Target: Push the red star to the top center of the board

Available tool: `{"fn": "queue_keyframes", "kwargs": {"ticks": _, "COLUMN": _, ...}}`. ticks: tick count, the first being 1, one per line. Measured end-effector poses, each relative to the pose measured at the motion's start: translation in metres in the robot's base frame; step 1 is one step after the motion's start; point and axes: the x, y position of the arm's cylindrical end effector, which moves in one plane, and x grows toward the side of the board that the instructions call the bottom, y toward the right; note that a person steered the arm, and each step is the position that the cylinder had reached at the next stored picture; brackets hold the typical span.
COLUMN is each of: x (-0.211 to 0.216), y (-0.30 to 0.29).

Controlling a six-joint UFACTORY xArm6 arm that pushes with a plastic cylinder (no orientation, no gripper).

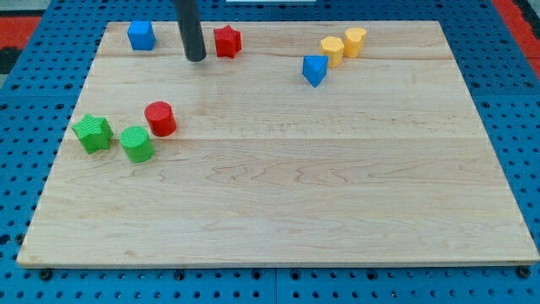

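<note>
The red star lies near the board's top edge, left of the top centre. My tip stands on the board just to the star's left and slightly below it, a small gap apart. The dark rod rises from there out of the view's top.
A blue cube sits at the top left. A red cylinder, a green star and a green cylinder cluster at the left. A blue block and two yellow blocks lie at the top right on the wooden board.
</note>
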Motion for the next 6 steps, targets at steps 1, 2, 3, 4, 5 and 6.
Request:
{"fn": "queue_keyframes", "kwargs": {"ticks": 1, "x": -0.011, "y": 0.011}}
{"fn": "queue_keyframes", "kwargs": {"ticks": 2, "x": -0.011, "y": 0.047}}
{"fn": "queue_keyframes", "kwargs": {"ticks": 3, "x": -0.011, "y": 0.076}}
{"fn": "queue_keyframes", "kwargs": {"ticks": 4, "x": 0.001, "y": 0.074}}
{"fn": "queue_keyframes", "kwargs": {"ticks": 5, "x": 0.002, "y": 0.078}}
{"fn": "queue_keyframes", "kwargs": {"ticks": 6, "x": 0.002, "y": 0.089}}
